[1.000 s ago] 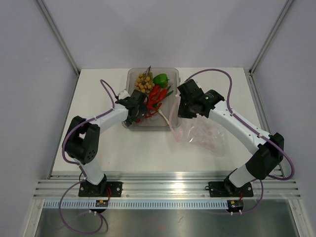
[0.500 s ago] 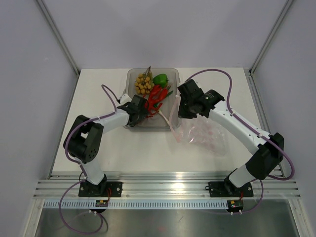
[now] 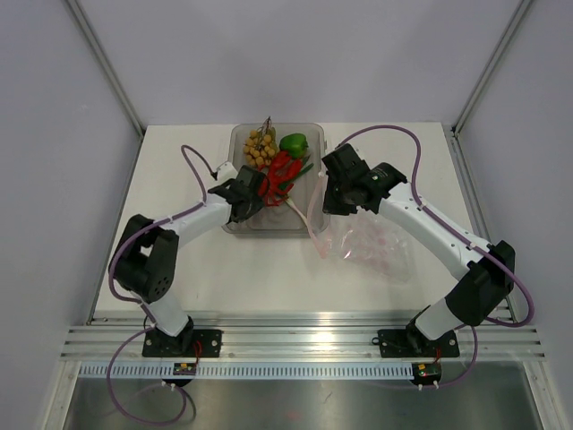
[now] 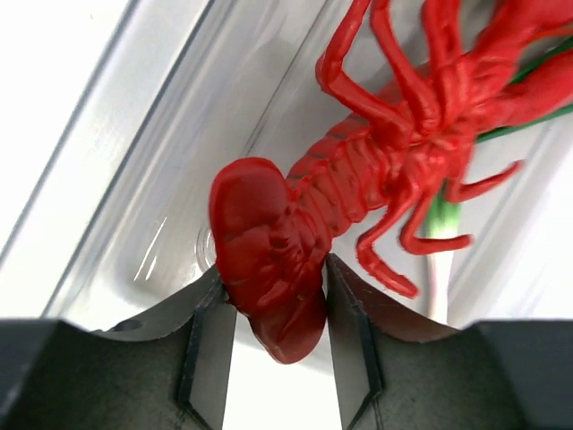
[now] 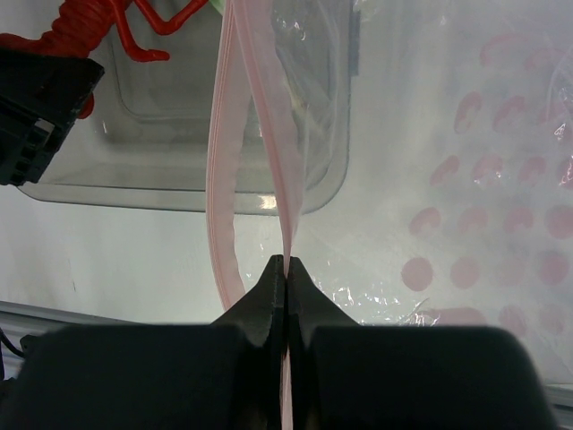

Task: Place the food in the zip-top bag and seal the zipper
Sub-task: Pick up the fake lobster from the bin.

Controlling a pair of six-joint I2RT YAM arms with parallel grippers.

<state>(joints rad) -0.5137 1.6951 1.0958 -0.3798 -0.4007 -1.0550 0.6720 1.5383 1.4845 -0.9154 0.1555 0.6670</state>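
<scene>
The red lobster [image 3: 280, 173] lies in the clear tray [image 3: 239, 141] beside the green bell pepper [image 3: 293, 143], the cluster of yellow-tan balls [image 3: 260, 150] and thin green stalks [image 3: 305, 167]. My left gripper [image 3: 254, 193] reaches into the tray's near left part. In the left wrist view both fingers press the sides of the lobster's tail [image 4: 269, 242], so the left gripper [image 4: 273, 300] is closing on it. My right gripper [image 5: 286, 262] is shut on the pink zipper [image 5: 288, 188] of the zip-top bag [image 3: 372, 246] and holds its mouth up beside the tray's right edge.
The bag's body, printed with pink dots [image 5: 501, 224], lies crumpled on the white table [image 3: 269, 269] right of the tray. The other zipper strip [image 5: 219, 179] hangs loose in front of the tray's near wall [image 5: 179, 170]. Grey walls enclose the table.
The left jaws have closed in from wide open onto the lobster's tail, and the left arm is at about the same height over the tray. The right arm and the bag have not moved.
</scene>
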